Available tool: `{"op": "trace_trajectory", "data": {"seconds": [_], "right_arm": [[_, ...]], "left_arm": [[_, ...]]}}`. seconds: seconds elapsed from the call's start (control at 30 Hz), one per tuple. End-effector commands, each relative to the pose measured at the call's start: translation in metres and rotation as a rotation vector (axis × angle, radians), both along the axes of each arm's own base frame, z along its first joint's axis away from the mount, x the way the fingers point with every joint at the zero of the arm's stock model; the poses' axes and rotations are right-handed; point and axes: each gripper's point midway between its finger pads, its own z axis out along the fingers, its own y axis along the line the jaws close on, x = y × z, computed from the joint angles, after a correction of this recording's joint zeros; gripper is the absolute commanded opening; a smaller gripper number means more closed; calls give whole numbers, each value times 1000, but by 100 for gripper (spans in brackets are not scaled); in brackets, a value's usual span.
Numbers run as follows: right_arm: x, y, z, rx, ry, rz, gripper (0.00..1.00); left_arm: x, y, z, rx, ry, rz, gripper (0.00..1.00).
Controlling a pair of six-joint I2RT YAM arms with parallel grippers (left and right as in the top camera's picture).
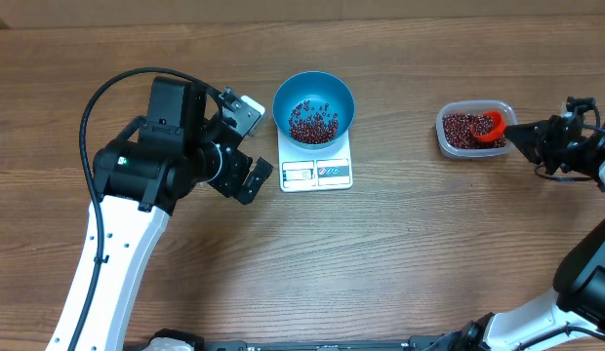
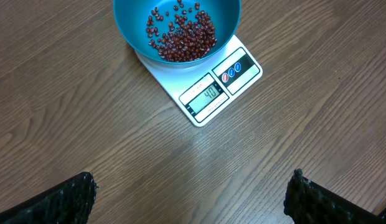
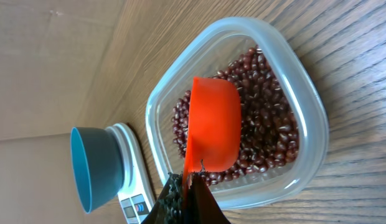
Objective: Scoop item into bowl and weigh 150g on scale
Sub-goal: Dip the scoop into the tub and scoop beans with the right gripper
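The blue bowl stands on the white scale with a small heap of dark red beans in it. More beans fill a clear plastic tub at the right. My right gripper is shut on the handle of an orange scoop, whose cup lies on its side among the tub's beans. My left gripper hangs open just left of the scale, holding nothing.
Bare wooden tabletop surrounds the scale and tub. The left arm's black body sits left of the bowl, and its cable arcs above it.
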Motion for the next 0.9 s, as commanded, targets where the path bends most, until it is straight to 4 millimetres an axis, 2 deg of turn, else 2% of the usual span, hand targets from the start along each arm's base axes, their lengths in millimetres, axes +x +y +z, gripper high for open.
{"op": "trace_trajectory", "data": {"seconds": [0.0,0.33,0.6,0.87], "right_arm": [[1,3,4,43,-13,4,4],[1,15,18,133,-60,41,4],[2,33,43,267,-149,105,4],[5,67,58,346,-192,206,4]], "left_arm": [[0,-3,11,-27,-21,-3,100],[0,-3,11,-27,-21,-3,100],[0,-3,11,-27,-22,-3,100],[0,-3,11,-27,-22,-3,100]]}}
